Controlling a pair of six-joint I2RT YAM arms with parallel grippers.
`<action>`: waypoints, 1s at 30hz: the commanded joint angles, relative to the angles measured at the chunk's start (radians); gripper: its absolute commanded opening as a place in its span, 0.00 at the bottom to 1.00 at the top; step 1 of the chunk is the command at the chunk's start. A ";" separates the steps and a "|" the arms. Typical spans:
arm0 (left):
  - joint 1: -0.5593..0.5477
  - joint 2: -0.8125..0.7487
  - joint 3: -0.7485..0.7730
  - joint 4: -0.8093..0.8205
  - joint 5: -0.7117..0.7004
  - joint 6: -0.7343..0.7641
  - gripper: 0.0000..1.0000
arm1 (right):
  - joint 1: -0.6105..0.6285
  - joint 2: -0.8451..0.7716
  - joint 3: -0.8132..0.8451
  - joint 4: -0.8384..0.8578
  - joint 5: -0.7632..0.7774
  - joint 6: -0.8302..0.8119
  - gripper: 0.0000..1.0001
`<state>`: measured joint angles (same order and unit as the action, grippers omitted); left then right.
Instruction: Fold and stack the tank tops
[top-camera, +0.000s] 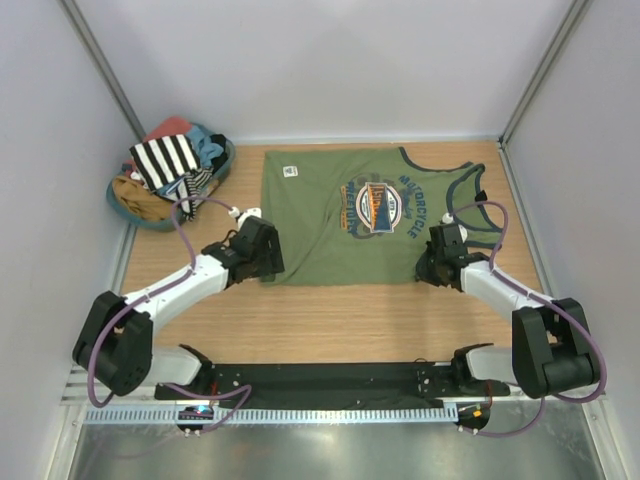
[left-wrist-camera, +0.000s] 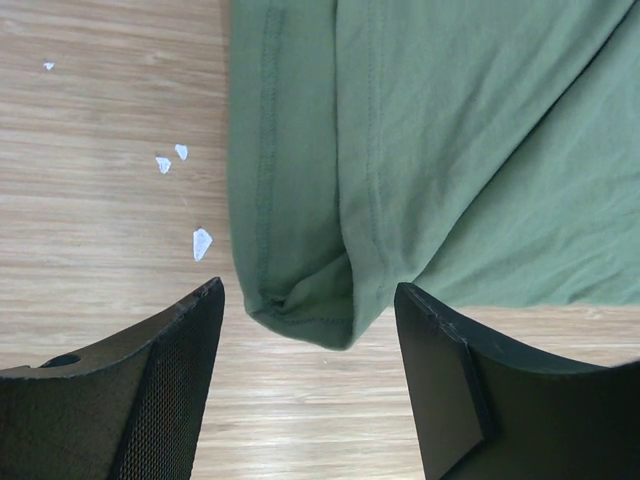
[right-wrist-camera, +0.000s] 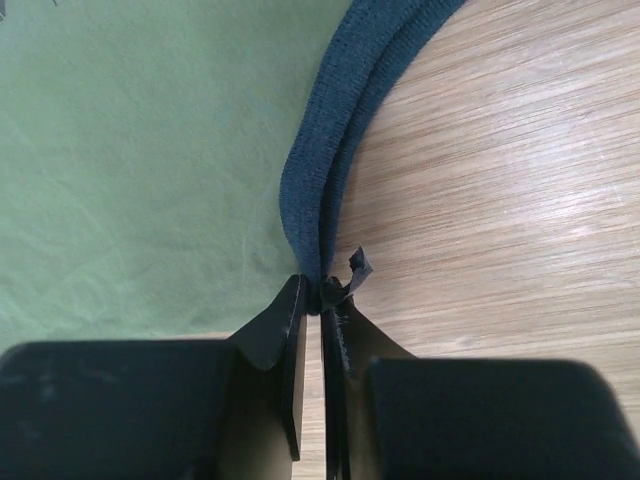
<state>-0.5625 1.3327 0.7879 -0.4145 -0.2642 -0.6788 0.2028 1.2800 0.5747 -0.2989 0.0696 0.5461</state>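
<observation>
While the right tool (right-wrist-camera: 322, 300) pinches only the dark trim (right-wrist-camera: 310, 190) of the olive tank top (top-camera: 320, 240), flat on the worktop (top-camera: 330, 320), the left tool (left-wrist-camera: 308, 290) stands spread around its hem corner (left-wrist-camera: 300, 312); lifting now risks skewing the cloth.

Two hands: the left hand (top-camera: 265, 262) and the right hand (top-camera: 432, 268). Two tank tops: one olive green tank top (top-camera: 330, 225) between the hands, and one striped tank top (top-camera: 165, 160) beyond the left hand in the single basket (top-camera: 226, 163). Four white flecks (left-wrist-camera: 201, 243) lie left of the left hand on the one worktop (top-camera: 330, 320).
</observation>
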 joint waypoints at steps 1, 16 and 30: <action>-0.002 0.017 0.043 0.034 0.019 0.033 0.70 | 0.010 -0.011 0.031 0.033 0.033 -0.012 0.12; -0.033 0.181 0.123 0.008 0.039 0.045 0.00 | 0.010 -0.048 0.010 0.030 0.045 -0.008 0.01; 0.036 -0.104 -0.042 -0.044 -0.114 -0.042 0.01 | 0.012 -0.107 -0.004 -0.031 0.092 0.020 0.03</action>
<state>-0.5419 1.2507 0.7616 -0.4534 -0.3576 -0.7200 0.2104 1.2015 0.5724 -0.3229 0.1322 0.5552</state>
